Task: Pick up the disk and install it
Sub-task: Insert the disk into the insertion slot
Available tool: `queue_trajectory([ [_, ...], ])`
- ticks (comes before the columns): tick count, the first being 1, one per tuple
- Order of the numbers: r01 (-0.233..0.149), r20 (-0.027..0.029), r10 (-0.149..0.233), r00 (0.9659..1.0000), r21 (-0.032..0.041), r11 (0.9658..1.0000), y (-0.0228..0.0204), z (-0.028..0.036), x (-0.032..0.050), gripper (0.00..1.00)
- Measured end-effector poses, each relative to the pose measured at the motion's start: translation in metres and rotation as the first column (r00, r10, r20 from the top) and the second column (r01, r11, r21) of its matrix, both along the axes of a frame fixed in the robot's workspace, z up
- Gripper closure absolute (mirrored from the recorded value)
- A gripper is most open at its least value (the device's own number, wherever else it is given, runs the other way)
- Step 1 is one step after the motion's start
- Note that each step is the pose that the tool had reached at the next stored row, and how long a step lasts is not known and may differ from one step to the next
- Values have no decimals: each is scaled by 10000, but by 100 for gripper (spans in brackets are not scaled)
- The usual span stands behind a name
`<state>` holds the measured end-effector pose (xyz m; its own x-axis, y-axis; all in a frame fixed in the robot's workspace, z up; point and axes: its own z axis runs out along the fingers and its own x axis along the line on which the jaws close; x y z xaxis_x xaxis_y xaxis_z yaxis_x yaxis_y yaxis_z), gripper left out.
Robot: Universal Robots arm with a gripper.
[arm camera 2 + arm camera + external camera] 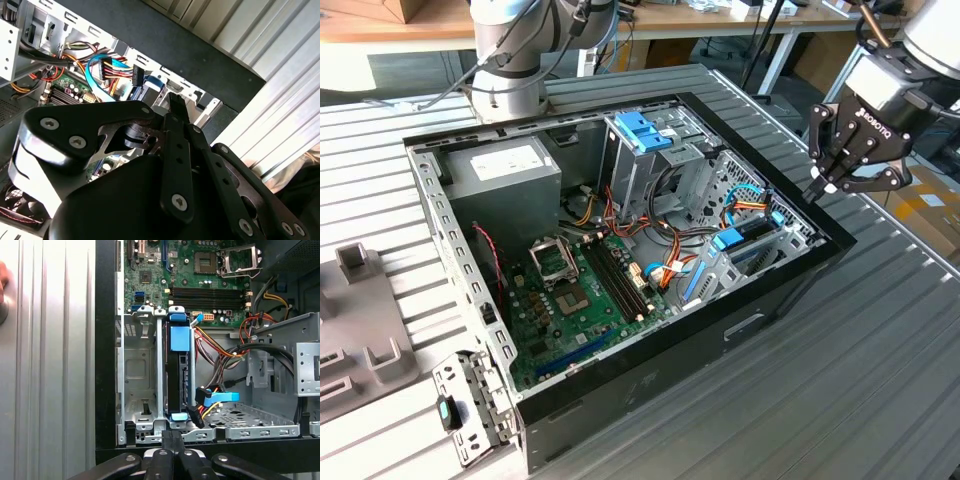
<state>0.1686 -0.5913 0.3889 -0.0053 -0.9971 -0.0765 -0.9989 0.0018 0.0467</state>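
The disk [176,380] sits on edge in a slot of the drive bay inside the open computer case [790,290], with blue rails at both ends. In the exterior view the disk [752,236] lies in the case's corner on that view's right, behind a blue tab. My gripper [823,187] hangs just outside that corner, above the case's black rim, fingers shut with nothing between them. In the first wrist view the gripper [172,436] points at the disk's end from a short way off. The gripper [175,102] fingers are pressed together in the second wrist view too.
A blue cable plug [220,397] and coloured wires lie beside the disk. The case also holds a grey power supply [505,170], a metal cage with a blue top [645,130] and the motherboard [580,290]. A grey fixture [360,320] stands on the slatted table [880,380].
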Motion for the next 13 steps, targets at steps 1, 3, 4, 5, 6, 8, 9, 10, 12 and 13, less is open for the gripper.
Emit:
queue_trajectory([
  [1,-2,0,2,10000,0,10000,3,0,0,89],
  [3,-6,0,6,10000,0,10000,12,0,0,89],
  [4,-8,0,8,10000,1,10000,17,0,0,89],
  [5,-10,0,10,10000,0,10000,21,0,0,89],
  [6,-11,0,11,10000,1,10000,28,-1,0,89],
  [8,-16,0,16,10000,1,10000,45,-1,0,89],
  [9,-22,0,22,10000,0,10000,58,-2,-1,89],
  [10,-27,0,27,10000,1,10000,68,-3,-2,89],
  [12,-37,0,37,10000,0,10000,85,-4,-3,89],
  [13,-41,0,41,10000,0,10000,91,-5,-4,89],
])
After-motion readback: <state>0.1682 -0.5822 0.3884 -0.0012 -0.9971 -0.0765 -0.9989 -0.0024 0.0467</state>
